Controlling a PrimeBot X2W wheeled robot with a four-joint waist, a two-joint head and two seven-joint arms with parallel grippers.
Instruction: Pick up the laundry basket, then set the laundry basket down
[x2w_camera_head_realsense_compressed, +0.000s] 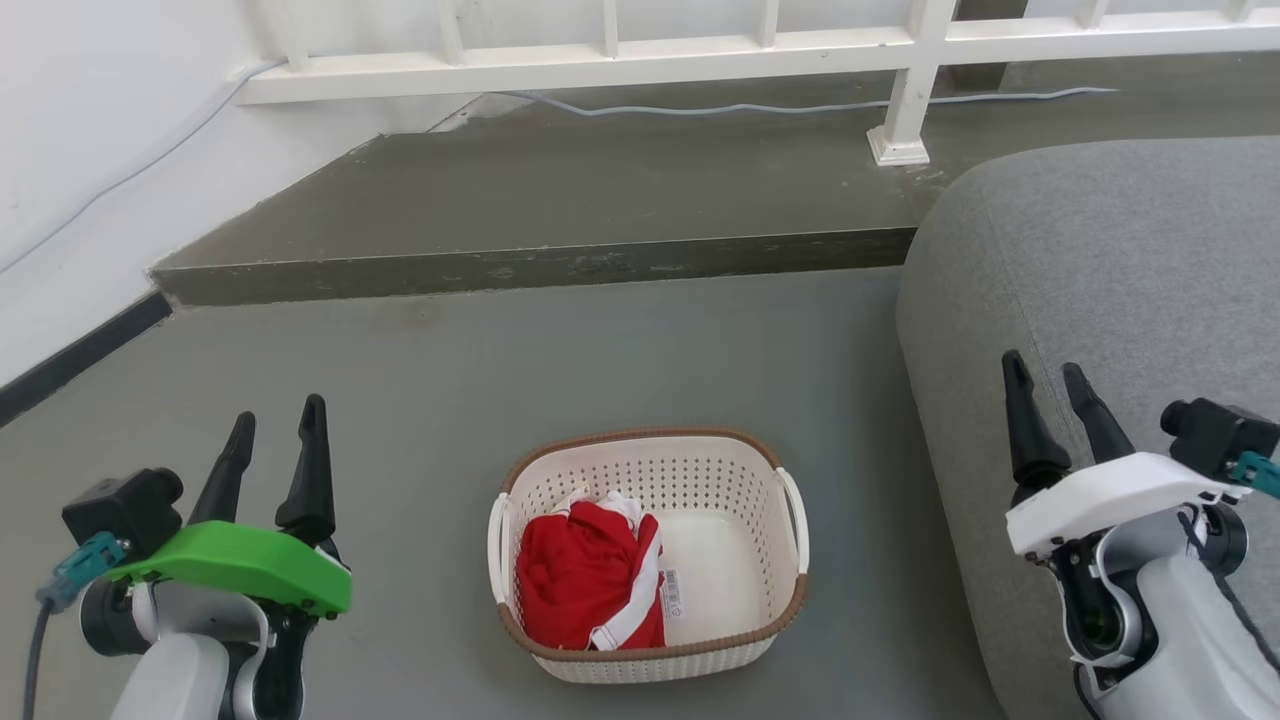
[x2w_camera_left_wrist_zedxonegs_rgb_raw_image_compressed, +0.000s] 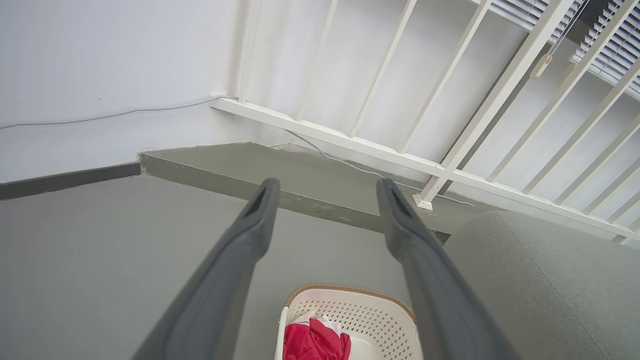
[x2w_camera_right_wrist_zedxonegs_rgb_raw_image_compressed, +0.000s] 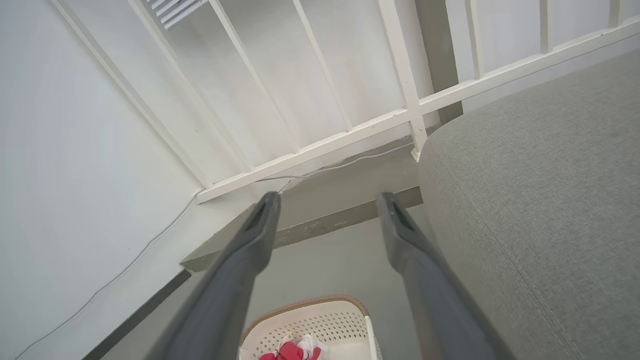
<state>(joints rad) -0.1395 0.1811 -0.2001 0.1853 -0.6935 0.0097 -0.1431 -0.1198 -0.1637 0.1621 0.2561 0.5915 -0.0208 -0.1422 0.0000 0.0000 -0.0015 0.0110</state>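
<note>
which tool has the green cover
The left tool, lower left in the head view: its cover is green, while the right tool has a white one.

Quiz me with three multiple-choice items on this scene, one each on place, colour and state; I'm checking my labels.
1. Where does the basket stand?
A on a table
B on the floor
C on a shelf

2. What colour is the cloth in it?
A red and white
B blue
C black

3. The left gripper is:
A shut on the basket
B shut, empty
C open, empty

Answers:
1. B, grey floor lies all around it.
2. A, red with white trim.
3. C, its fingers stand apart with nothing between them.
</note>
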